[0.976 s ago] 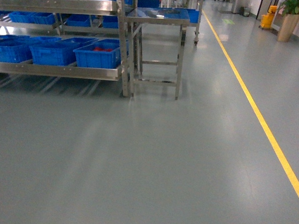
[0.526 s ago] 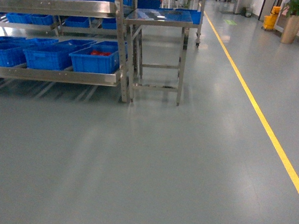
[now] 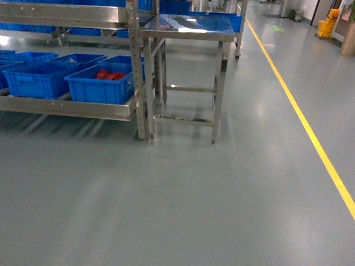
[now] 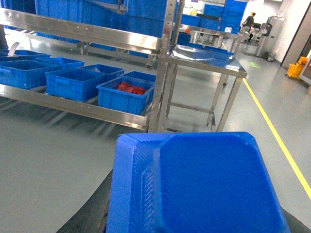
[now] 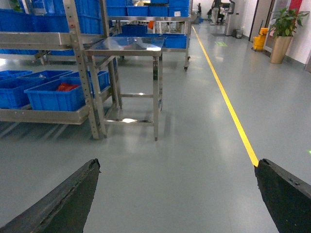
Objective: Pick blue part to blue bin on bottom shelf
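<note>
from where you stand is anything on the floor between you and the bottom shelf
Nothing visible: bare grey floor runs up to the bottom shelf. The small steel table stands just right of the rack's end, beside the route rather than across it.

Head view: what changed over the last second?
The view has shifted: the steel table and the bin with red parts sit lower and look larger, and the rack has slid left, so the base rolled closer. Bins stayed in place on the bottom shelf.
</note>
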Motion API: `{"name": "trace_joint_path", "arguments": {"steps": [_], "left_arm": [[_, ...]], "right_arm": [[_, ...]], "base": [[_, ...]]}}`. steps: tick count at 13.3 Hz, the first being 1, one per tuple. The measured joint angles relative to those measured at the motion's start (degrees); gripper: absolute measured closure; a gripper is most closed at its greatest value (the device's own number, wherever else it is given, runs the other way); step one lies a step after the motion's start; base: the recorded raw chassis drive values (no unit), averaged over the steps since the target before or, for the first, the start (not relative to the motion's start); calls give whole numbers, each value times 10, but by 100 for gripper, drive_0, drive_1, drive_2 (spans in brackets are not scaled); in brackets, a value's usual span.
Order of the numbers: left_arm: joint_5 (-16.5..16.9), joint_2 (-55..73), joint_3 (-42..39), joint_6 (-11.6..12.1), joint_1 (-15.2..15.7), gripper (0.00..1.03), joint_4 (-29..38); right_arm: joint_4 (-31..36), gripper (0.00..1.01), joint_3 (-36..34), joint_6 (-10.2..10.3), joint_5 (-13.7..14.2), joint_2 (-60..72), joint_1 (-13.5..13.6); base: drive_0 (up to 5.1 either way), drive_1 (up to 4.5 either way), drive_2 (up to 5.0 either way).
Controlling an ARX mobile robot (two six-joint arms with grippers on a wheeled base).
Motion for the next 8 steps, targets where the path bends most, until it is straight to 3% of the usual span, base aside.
{"name": "trace_joint_path", "arguments": {"steps": [8], "left_arm": [[0,1,0,0,0,60,-2]], "right_arm": [[0,3,0,0,0,0,0]], "base": [[-7,425,-439]]}}
